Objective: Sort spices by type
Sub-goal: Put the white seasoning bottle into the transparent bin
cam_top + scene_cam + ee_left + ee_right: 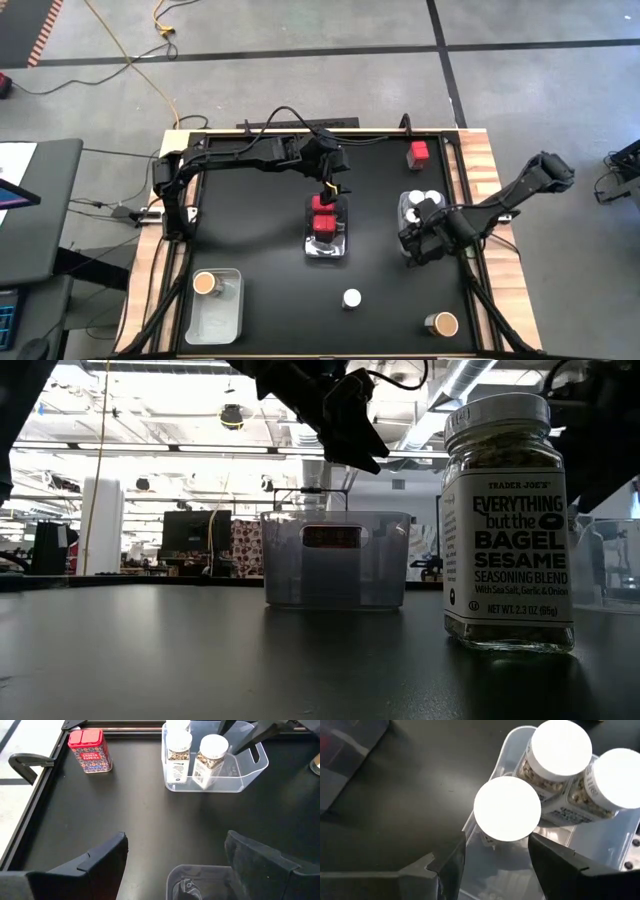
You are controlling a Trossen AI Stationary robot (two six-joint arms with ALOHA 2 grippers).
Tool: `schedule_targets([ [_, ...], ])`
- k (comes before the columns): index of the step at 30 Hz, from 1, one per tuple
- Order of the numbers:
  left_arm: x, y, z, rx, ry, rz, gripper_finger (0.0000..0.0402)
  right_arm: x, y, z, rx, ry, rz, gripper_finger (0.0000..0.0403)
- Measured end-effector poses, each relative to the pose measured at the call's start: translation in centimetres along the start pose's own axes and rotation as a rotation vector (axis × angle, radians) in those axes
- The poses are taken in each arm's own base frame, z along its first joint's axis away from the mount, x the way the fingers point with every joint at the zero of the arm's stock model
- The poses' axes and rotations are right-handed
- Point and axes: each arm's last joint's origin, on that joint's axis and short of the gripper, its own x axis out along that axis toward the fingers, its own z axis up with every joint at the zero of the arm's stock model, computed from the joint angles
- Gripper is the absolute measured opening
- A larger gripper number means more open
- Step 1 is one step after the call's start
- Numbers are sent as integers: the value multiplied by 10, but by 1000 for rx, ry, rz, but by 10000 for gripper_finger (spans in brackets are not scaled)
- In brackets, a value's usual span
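Observation:
My left gripper point(327, 188) point(175, 855) hangs open above the far end of the middle clear bin point(326, 245), which holds two red square-topped spices point(324, 218). My right gripper point(418, 240) point(495, 847) is open over the near end of the right bin point(404, 215). Its fingers stand just short of the nearest of three white-lidded jars point(507, 809) standing in that bin. Standing loose on the table are a red tin point(418, 153) point(90, 750), a white-lidded jar point(352, 298) point(508, 520) and a brown-topped jar point(441, 324). Another brown-topped jar point(205, 283) stands in the left bin point(228, 310).
The table has wooden side edges point(478, 170) and a raised black rail along its far edge point(300, 128). There is bare black surface between the left bin and the middle bin, and between the middle and right bins. Cables lie on the floor beyond the table.

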Motion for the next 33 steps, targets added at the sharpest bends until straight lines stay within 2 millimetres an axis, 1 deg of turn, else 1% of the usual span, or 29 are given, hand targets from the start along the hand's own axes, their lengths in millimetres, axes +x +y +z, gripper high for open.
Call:
schedule_targets([
  [7, 0, 0, 0, 0, 0, 0, 320, 5, 0, 8, -1, 1, -16, 240],
  [24, 0, 0, 0, 1, 0, 0, 320, 4, 3, 4, 12, 126, 18, 240],
  [33, 0, 0, 0, -5, 0, 0, 320, 4, 4, 5, 20, 130, 36, 241],
])
